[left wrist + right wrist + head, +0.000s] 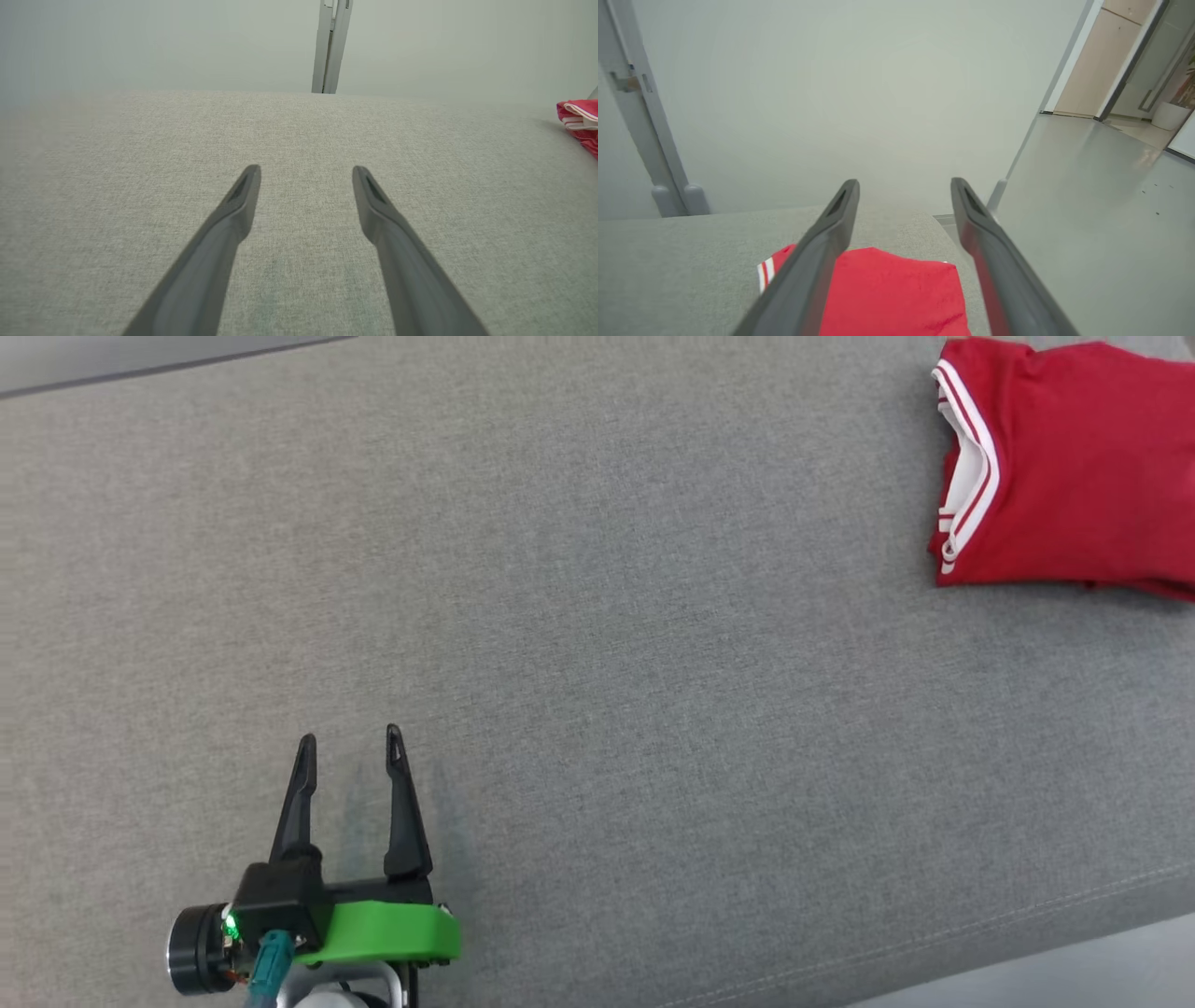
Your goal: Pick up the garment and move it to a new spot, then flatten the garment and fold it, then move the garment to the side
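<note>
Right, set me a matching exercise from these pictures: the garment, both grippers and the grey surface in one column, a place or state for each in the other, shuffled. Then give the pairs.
Column one:
1. garment
2. left gripper
3. right gripper
4. grey surface

Column two:
A. open, over bare grey fabric
B. woven cloth, bearing the garment
C. open, poised short of the red cloth
D. red with white stripes, lying folded at the right end

Pairs: 1-D, 2-A, 3-C, 4-B
</note>
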